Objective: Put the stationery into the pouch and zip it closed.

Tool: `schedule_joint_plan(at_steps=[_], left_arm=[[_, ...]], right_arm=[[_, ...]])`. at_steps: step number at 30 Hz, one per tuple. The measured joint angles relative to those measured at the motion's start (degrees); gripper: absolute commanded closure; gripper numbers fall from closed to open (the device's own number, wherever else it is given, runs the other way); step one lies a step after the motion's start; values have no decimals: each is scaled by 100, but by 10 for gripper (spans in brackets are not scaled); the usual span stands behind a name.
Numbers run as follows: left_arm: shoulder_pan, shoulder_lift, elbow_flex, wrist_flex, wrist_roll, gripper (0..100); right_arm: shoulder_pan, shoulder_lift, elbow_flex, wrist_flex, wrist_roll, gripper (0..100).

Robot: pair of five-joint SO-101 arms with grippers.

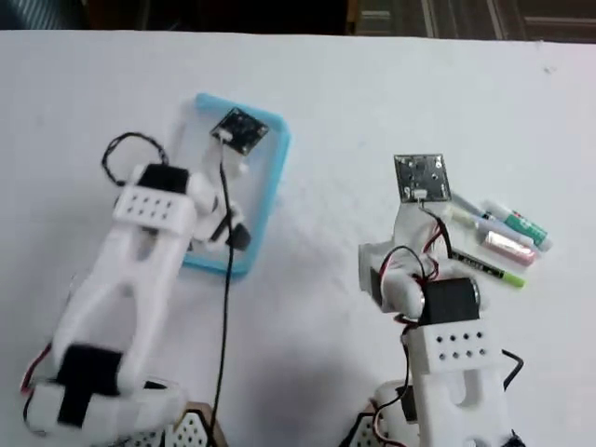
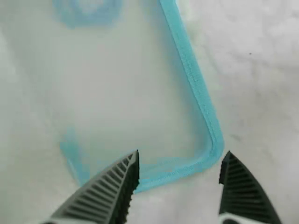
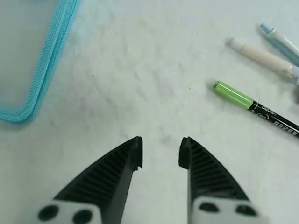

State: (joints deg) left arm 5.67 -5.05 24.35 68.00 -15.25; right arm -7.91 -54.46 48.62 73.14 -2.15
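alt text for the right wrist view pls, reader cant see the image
The right gripper, open and holding nothing, hangs over the white table. Beyond its tips lie a green-capped black pen, a cream marker and a light blue pen; a corner of the blue-edged pouch lies apart from them.

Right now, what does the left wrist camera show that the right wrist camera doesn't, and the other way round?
Left wrist camera, not the right: the left pincer, open, over a rounded corner of the pouch, plus a blurry blue mark on the pouch's face. Right wrist camera, not the left: the right pincer, open over bare table, and farther off a green-capped pen, a cream pen and a light blue pen. Both share the blue-edged pouch and the white table.
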Motion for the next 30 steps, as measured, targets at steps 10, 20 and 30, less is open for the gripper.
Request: schedule_joint_plan(at_steps=[10, 20, 30], left_arm=[[167, 1600, -167, -730, 1011, 767], [-308, 1732, -193, -712, 325, 976], [-1741, 1011, 35, 9, -440, 979]], right_arm=[[-9, 44, -26, 0, -26, 854], [-9, 70, -26, -105, -26, 857], [-9, 70, -26, -132, -26, 857]])
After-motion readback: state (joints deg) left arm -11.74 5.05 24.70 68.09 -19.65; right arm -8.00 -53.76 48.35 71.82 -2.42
